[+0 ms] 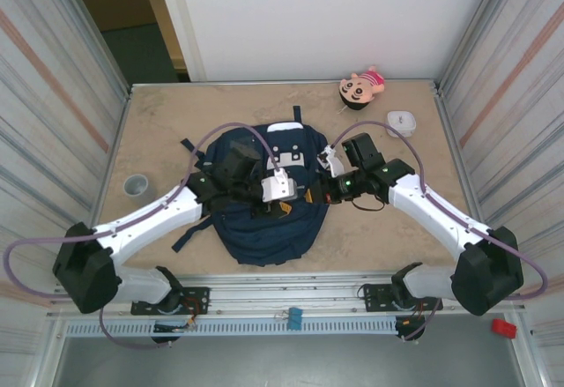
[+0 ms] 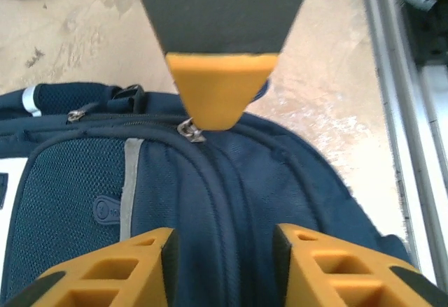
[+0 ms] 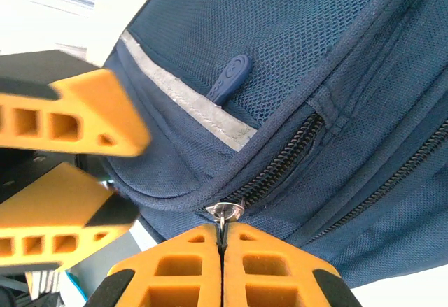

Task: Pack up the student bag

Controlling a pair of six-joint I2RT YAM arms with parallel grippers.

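- The student bag (image 1: pixel 264 233) is seen lying flat at the middle of the table (image 1: pixel 167 122), between the two arms; its white-patched top end is turned toward the far wall, its bottom toward the arm bases.
- The right gripper (image 3: pixel 224 236) is seen with its orange fingers pressed together; a small metal zipper pull (image 3: pixel 225 211) is pinched between their tips, at the end of a dark zip on the bag's edge.
- The left gripper (image 2: pixel 224 244) is held over the navy fabric with its jaws parted; nothing is clasped between them; a stitched seam of the bag is seen through the gap.
- In the left wrist view the closed tip of the right gripper is seen just beyond, at the zipper pull; the two grippers are placed near each other over the bag.
- A grey stripe (image 3: pixel 185 101) and a blue rubber tab (image 3: pixel 231 76) are seen on the mesh pocket beside the zip.
- A grey cup (image 1: pixel 136 185) is stood left of the bag; a doll (image 1: pixel 363 85) and a small white object (image 1: pixel 402 122) are laid at the far right, well apart from the bag.
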